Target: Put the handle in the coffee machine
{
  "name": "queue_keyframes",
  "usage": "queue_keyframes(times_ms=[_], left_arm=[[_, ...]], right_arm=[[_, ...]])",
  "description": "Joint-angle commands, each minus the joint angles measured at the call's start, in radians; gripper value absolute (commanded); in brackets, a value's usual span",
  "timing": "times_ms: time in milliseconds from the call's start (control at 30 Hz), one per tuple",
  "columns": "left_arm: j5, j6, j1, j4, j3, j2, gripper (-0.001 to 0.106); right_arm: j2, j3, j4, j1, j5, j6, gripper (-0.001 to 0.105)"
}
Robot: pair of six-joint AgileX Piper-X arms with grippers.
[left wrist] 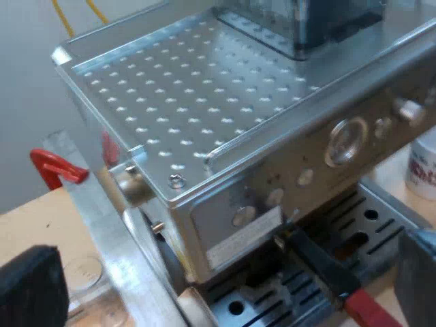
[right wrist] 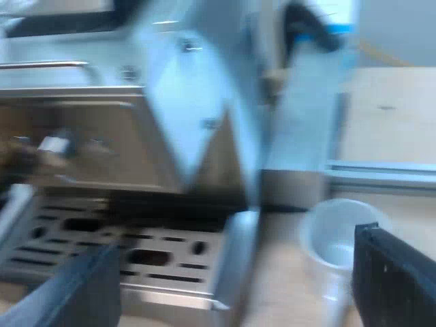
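Observation:
The espresso machine [left wrist: 225, 129] stands close below my left gripper [left wrist: 221, 300], with its dimpled top plate and the bean hopper [left wrist: 313, 24] in sight. The metal holder's dark handle [left wrist: 320, 262] sticks out from the machine's front over the drip tray [left wrist: 368, 214] and ends in red [left wrist: 368, 310]. My left gripper is open, its fingers [left wrist: 27, 286] wide apart and holding nothing. My right gripper [right wrist: 231, 286] is also open, hanging empty before the machine's front [right wrist: 102, 143] and its drip tray [right wrist: 136, 255].
A white mug [right wrist: 334, 238] stands on the wooden table beside the drip tray, near my right finger [right wrist: 395, 272]. A red clamp [left wrist: 58, 167] and an aluminium bar [left wrist: 109, 231] stand by the machine's side. A white container with red print [left wrist: 426, 167] is nearby.

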Motion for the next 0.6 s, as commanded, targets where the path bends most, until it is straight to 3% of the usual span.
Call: queue_keyframes(times_ms=[33,233,600], left_arm=[[-0.007,-0.032,0.064,0.011,-0.005,-0.008,0.105],[0.081,-0.038,0.185,0.028,-0.005,-0.07,0.105],[0.075,-0.035,0.222,0.049,0.043,-0.279,0.105]], right_arm=[[-0.072,-0.012,0.06,-0.023,0.058,-0.025,0.071],[-0.208,-0.012,0.148,-0.022,0.201,-0.027,0.071],[-0.424,-0.012,0.24,-0.022,0.208,-0.105,0.071]])
